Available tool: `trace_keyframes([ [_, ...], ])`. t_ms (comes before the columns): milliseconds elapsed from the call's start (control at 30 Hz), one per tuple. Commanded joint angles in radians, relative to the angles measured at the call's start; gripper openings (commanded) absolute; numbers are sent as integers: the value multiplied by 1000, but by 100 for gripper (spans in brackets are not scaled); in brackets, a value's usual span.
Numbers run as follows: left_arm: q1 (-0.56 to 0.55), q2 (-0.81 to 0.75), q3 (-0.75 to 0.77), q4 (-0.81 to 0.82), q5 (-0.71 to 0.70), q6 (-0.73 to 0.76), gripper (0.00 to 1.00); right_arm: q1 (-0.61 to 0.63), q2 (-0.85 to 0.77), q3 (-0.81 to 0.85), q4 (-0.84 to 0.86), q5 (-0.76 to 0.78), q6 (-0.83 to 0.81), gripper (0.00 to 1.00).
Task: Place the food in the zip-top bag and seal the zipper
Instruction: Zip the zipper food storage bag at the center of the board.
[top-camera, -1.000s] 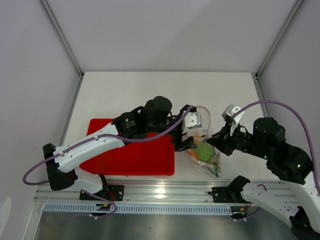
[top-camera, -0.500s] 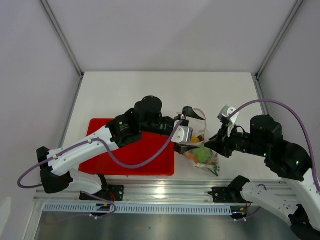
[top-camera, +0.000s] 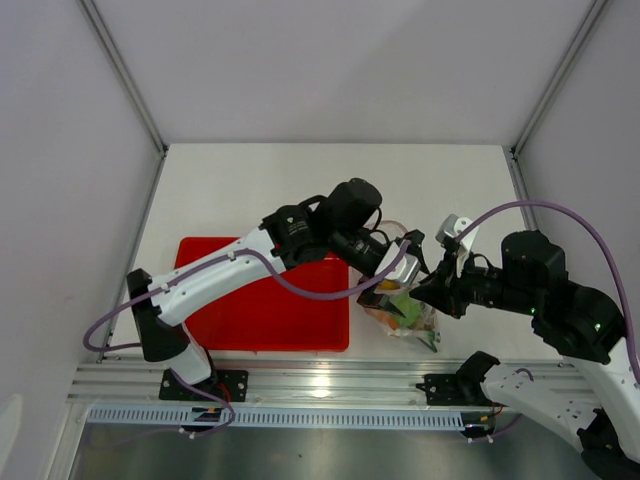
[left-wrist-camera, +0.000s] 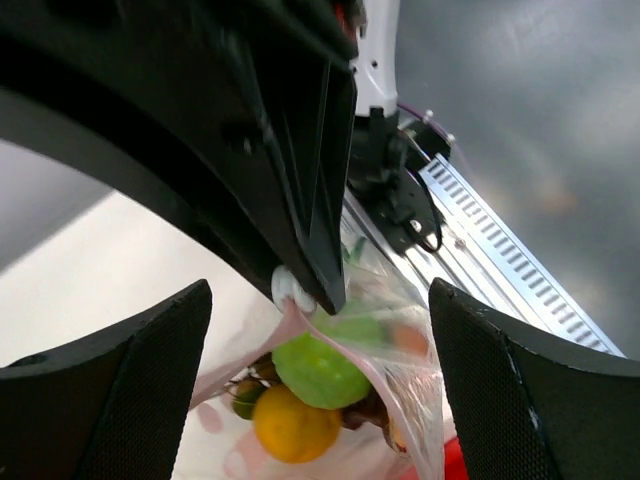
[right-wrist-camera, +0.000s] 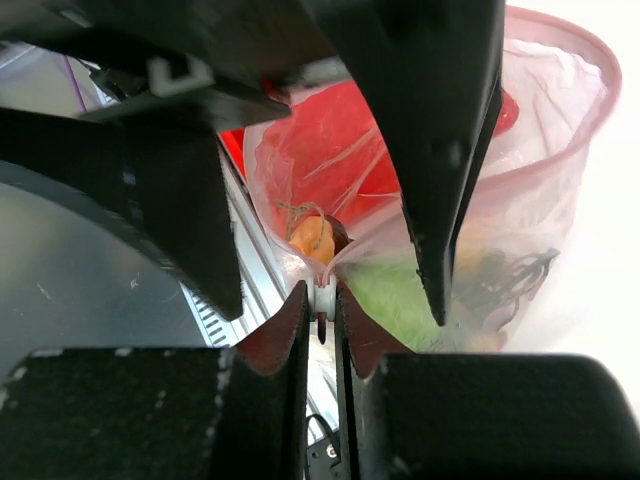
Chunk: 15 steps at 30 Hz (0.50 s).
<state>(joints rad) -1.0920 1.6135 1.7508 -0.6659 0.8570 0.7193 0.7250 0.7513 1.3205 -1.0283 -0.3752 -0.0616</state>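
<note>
**Two robot arms meet at an open bag of food, just right of a red tray**

Seen from above, a clear zip-top bag (top-camera: 405, 315) sits on the white table (top-camera: 300, 190), close to its near edge. It is just to the right of a red tray (top-camera: 250, 310) and lies between the two grippers.

The right gripper (right-wrist-camera: 320, 310) comes in from the right. Its two fingers are pressed nearly together and pinch the rim of the bag on its right side. In the right wrist view, the zipper (right-wrist-camera: 570, 50) shows as a thin pinkish strip curving in a wide loop, so the mouth of the bag is open and unsealed.

The left arm stretches from the left across the tray. The left gripper (top-camera: 392, 268) hangs over the far left side of the bag. In its own wrist view, its fingers (left-wrist-camera: 150, 380) are spread far apart and hold nothing.

The food (right-wrist-camera: 400, 290) is inside the bag. A green ball (left-wrist-camera: 320, 368) lies in the middle, and a yellow-orange ball (left-wrist-camera: 295, 425) touches it. Darker pieces beside them are too hidden to name. Through the plastic, the right wrist view also shows an orange piece (right-wrist-camera: 312, 238) and the red of the tray behind it.
</note>
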Motion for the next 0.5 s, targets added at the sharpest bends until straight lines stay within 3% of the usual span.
trace_keyframes([
  [0,17,26,56,-116,57,29,89,4,-18,40,24,-11,-6,0],
  [467,43,-98,-152,51,-99,-116,62,4,-23,36,19,-21,11,0],
])
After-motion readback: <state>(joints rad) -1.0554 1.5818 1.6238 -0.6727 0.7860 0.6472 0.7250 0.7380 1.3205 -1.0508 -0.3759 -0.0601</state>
